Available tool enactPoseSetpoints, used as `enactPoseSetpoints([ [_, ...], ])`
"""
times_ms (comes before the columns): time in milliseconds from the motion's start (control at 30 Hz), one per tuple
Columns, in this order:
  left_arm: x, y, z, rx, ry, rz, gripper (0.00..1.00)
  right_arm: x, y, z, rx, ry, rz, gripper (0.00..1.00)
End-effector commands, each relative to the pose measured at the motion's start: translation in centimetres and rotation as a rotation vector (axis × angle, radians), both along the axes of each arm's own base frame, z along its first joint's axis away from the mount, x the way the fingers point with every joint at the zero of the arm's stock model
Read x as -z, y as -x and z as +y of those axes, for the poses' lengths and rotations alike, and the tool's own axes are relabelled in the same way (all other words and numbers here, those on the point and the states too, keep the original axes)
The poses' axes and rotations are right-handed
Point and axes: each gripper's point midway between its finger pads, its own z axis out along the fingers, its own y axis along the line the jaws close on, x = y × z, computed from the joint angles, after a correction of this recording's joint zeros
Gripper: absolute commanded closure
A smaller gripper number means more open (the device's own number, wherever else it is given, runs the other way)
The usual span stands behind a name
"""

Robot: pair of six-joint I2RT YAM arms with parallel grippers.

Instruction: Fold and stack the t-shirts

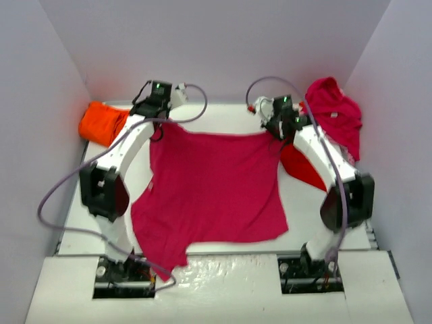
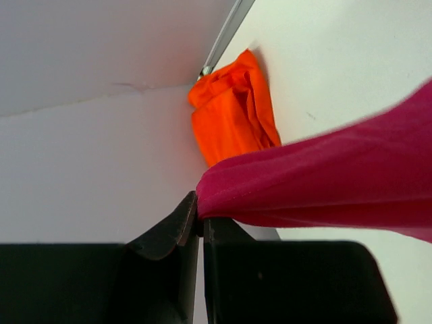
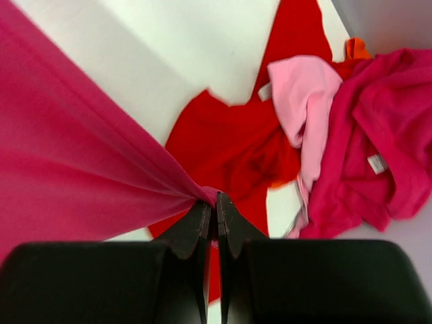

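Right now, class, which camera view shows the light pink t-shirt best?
The right wrist view. There the light pink t-shirt lies crumpled in plain sight, between the bright red t-shirt and a crimson t-shirt. In the top external view I cannot make it out; the left wrist view misses it entirely.

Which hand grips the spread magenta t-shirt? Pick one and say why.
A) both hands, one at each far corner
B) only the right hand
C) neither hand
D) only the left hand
A: the left hand and the right hand are each shut on a far corner of the magenta t-shirt, whose cloth runs straight into their closed fingers.
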Motion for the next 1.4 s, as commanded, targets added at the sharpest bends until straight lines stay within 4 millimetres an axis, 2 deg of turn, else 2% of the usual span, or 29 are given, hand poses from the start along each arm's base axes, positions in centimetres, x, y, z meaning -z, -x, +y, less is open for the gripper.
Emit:
enactPoseSetpoints([
  [0,-5.7,-5.6,2.8,-0.052,0.037,-0.279,1.0,1.8,-7.9,-3.3,0.121,-0.012,-0.069,1.0],
  [33,-5.1,-6.6,3.2,-0.058,0.037,-0.281,1.0,3.1,-8.7,-3.7,0.139,-0.002,-0.052,1.0],
  [100,-4.2,-8.2,4.1,-0.071,0.03,-0.282,1.0,4.1,-10.3,-4.4,0.167,0.019,-0.051,1.0],
  [200,-1.8,-10.3,5.5,-0.089,-0.019,-0.264,1.0,4.1,-12.4,-4.7,0.195,0.038,-0.077,1.0],
  [267,-1.7,-11.1,5.7,-0.087,-0.031,-0.276,1.0,4.6,-13.1,-4.6,0.198,0.05,-0.077,1.0],
  [333,-1.5,-11.7,5.7,-0.088,-0.043,-0.292,1.0,4.2,-13.6,-4.3,0.201,0.042,-0.092,1.0],
  [433,-1.6,-12.3,5.9,-0.112,-0.073,-0.313,1.0,2.4,-14.3,-3.3,0.198,0.023,-0.135,1.0],
  [533,-2.8,-12.0,6.2,-0.132,-0.093,-0.326,1.0,0.8,-13.9,-2.2,0.183,0.025,-0.163,1.0],
  [633,-5.2,-10.4,6.5,-0.123,-0.103,-0.351,1.0,-0.1,-12.6,-1.3,0.156,0.051,-0.167,1.0],
  [700,-4.2,-9.6,6.4,-0.106,-0.114,-0.316,1.0,-0.7,-11.5,-0.6,0.136,0.062,-0.165,1.0],
  [733,-4.3,-8.5,6.4,-0.096,-0.114,-0.301,1.0,-1.3,-10.7,-0.3,0.129,0.067,-0.17,1.0],
  [767,-4.2,-7.7,6.2,-0.081,-0.113,-0.283,1.0,-0.8,-9.8,-0.1,0.119,0.078,-0.152,1.0],
  [900,-2.4,-3.9,6.2,-0.069,-0.128,-0.196,1.0,-1.4,-6.5,1.9,0.067,0.066,-0.134,1.0],
  [967,-2.5,-1.4,5.9,-0.061,-0.127,-0.176,1.0,0.3,-4.0,3.0,0.029,0.075,-0.08,1.0],
  [1100,0.5,2.8,5.4,-0.024,-0.128,-0.048,1.0,1.5,-0.3,3.0,0.012,0.096,-0.009,1.0],
  [1133,1.2,3.8,5.2,-0.017,-0.121,-0.004,0.96,2.2,0.7,2.9,0.008,0.1,0.037,0.98],
  [1167,1.9,4.9,4.9,-0.01,-0.104,0.042,0.85,2.8,1.6,2.9,0.003,0.101,0.077,0.85],
  [1200,2.6,6.1,4.7,-0.004,-0.078,0.088,0.65,3.2,2.4,2.9,-0.002,0.099,0.111,0.62],
  [1233,3.1,7.1,4.4,0.001,-0.045,0.126,0.39,3.7,3.3,2.9,-0.011,0.094,0.147,0.48],
  [1267,3.3,8.0,4.1,0.006,-0.005,0.155,0.08,4.1,4.4,2.9,-0.025,0.086,0.185,0.44],
  [1300,3.1,8.9,4.0,-0.001,0.043,0.172,0.03,4.4,5.2,3.1,-0.041,0.074,0.211,0.37],
  [1333,2.8,9.8,4.0,-0.012,0.092,0.187,0.03,4.6,6.0,3.3,-0.057,0.061,0.235,0.31],
  [1367,2.5,10.0,3.7,-0.004,0.13,0.189,0.03,4.5,6.7,3.3,-0.076,0.055,0.248,0.29],
])
